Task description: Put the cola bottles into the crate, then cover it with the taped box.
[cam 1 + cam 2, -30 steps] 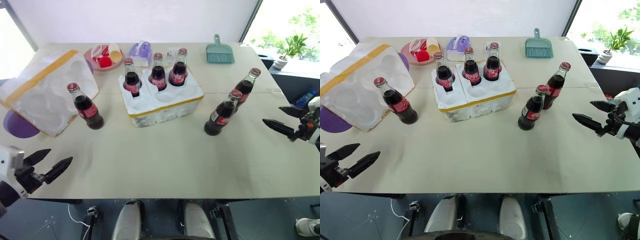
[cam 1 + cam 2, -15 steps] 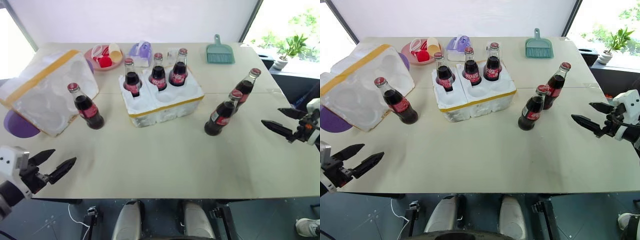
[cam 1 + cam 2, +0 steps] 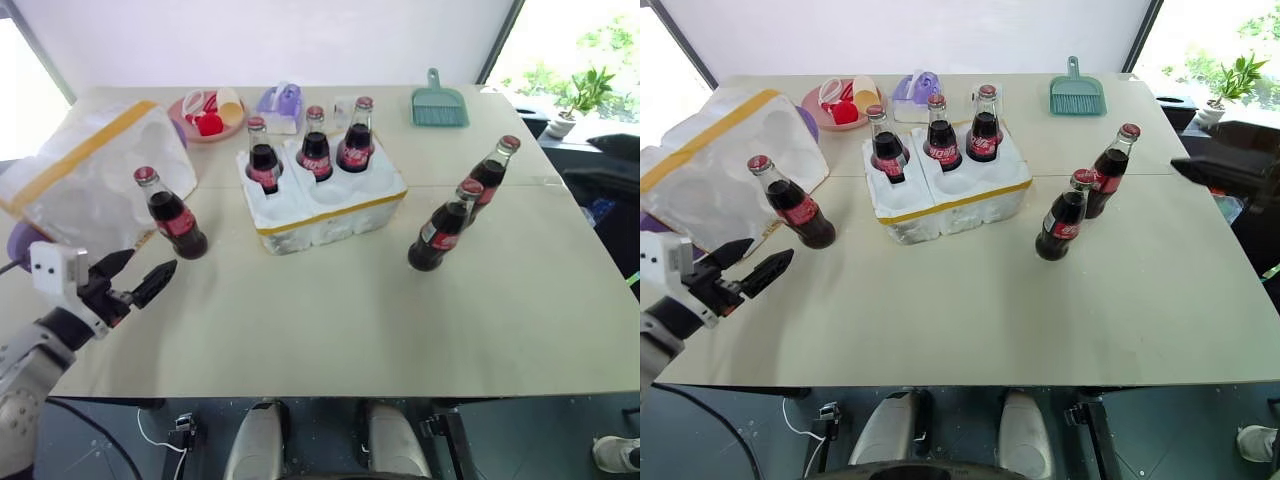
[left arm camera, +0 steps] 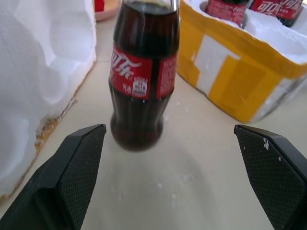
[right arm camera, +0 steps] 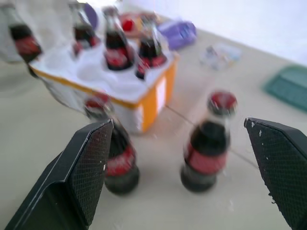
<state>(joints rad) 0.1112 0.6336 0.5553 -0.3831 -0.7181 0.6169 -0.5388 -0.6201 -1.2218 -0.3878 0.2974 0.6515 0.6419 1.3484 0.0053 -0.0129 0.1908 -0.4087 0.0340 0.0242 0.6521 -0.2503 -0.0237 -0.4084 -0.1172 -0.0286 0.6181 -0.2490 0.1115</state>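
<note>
The beige table is spread beneath both grippers. The taped box, tipped with its wells exposed, is seen just beyond the left gripper, whose black fingers are spread wide and empty. The crate, holding three cola bottles in its far wells, lies ahead and to that gripper's right. One loose cola bottle is framed between its fingers, untouched. Two more bottles stand ahead of the right gripper, likewise released.
</note>
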